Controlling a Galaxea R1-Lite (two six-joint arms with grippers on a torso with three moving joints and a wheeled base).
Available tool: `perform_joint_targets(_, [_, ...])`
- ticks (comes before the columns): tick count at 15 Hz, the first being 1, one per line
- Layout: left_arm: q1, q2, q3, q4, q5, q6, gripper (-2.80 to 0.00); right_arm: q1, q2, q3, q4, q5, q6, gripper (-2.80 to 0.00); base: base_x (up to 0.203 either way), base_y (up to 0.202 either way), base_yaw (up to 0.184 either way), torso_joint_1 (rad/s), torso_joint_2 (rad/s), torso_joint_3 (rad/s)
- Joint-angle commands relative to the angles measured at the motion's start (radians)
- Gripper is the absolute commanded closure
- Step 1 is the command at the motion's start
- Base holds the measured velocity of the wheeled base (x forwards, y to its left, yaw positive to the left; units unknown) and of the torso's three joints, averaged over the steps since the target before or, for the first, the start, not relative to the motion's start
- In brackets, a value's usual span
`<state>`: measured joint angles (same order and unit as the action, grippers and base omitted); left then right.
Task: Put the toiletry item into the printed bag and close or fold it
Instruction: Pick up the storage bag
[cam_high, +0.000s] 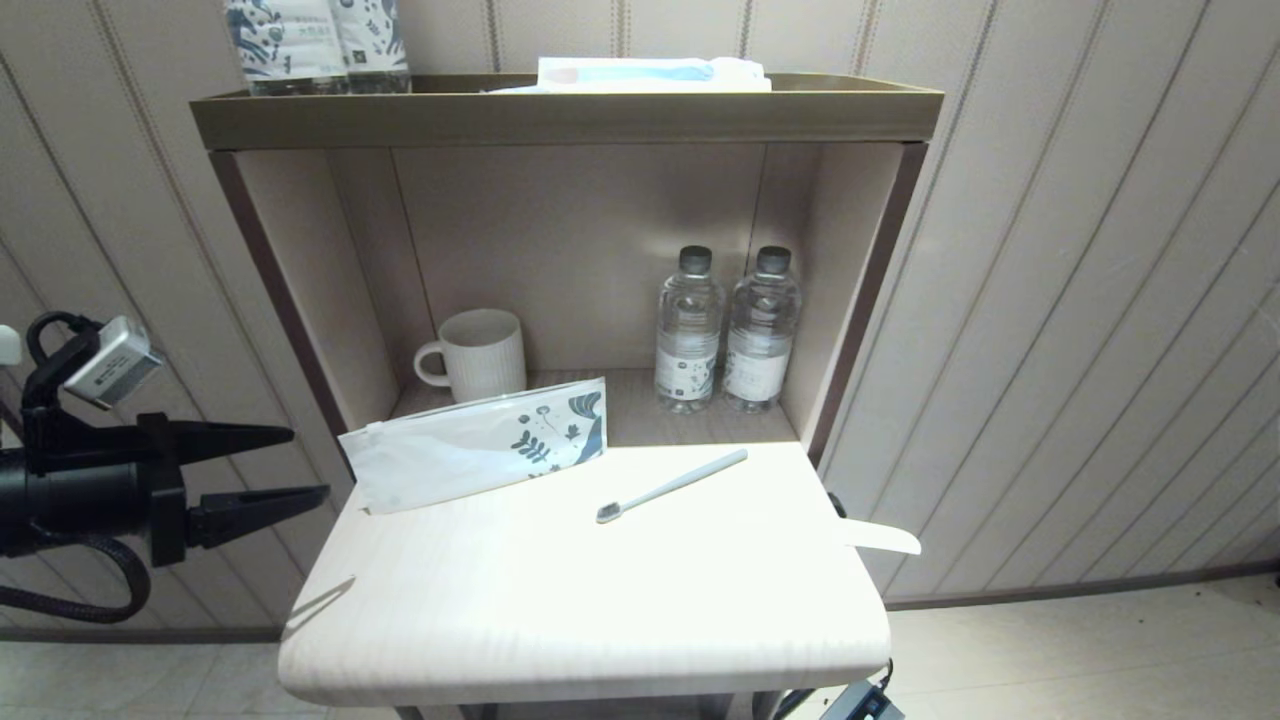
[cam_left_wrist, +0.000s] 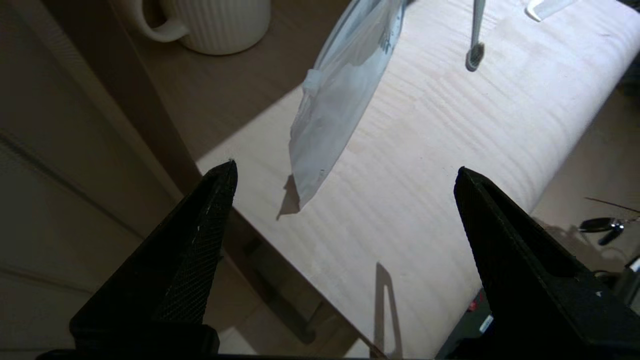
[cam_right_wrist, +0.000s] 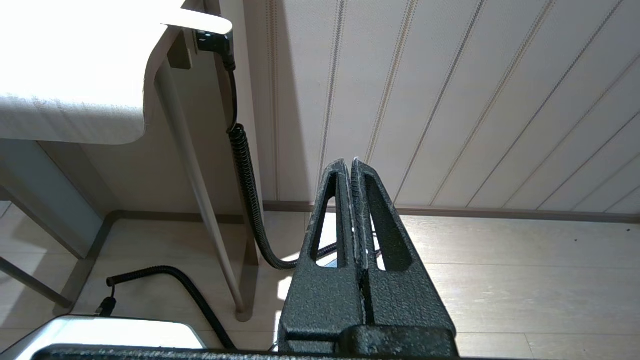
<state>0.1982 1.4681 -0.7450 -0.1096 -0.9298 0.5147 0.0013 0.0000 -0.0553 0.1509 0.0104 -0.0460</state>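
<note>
So the toothbrush (cam_high: 672, 485) is just lying flat on the pale wood table (cam_high: 600, 600), bristle head toward the front edge, handle angled back toward the two water bottles (cam_high: 725, 330) that stand side by side in the shelf nook. The printed bag (cam_high: 478, 443) sits to its left, near but not touching it, propped up on its long edge with the blue-teal leaf and flower print at the end closer to the toothbrush; nothing is inside it as far as I can see. Behind the bag there's a ribbed white mug (cam_high: 477, 353). The left gripper (cam_high: 305, 465) hovers off the table's left side, level with the bag, jaws spread wide and holding nothing; in its wrist view the fingers (cam_left_wrist: 200, 240) frame the bag's plain end. The right gripper (cam_right_wrist: 352, 167) is held up in front and to the right of the table, well clear of the floor and wall, fingers pressed together with nothing between them. A flat cream strip (cam_high: 885, 538) pokes off the right edge of the table. Labels-wise, the bottles have white labels with dark print, and the packages (cam_high: 318, 45) up on the top tray (cam_high: 560, 115) have blue patterning and some text, but none of it is legible to me.
</note>
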Motion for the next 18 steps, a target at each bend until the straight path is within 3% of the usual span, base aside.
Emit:
perform_joint_targets(1, [-0.010,0.022,-0.008,-0.002,-0.019,0.006,-2.80,0.000,0.000,0.000,0.001,0.001,-0.002,0.00,0.000,0.000,0.000,0.000,0.00,0.000])
perform_joint_targets(9, [-0.052,0.138,-0.032,-0.028,-0.009,0.173,-2.80,0.000,0.000,0.000,0.001,0.002,-0.003,0.00,0.000,0.000,0.000,0.000,0.00,0.000])
perform_joint_targets(18, [-0.128,0.233,-0.042,-0.131,0.029,0.180,-2.80,0.000,0.000,-0.001,0.003,0.002,-0.003,0.00,0.000,0.000,0.000,0.000,0.00,0.000])
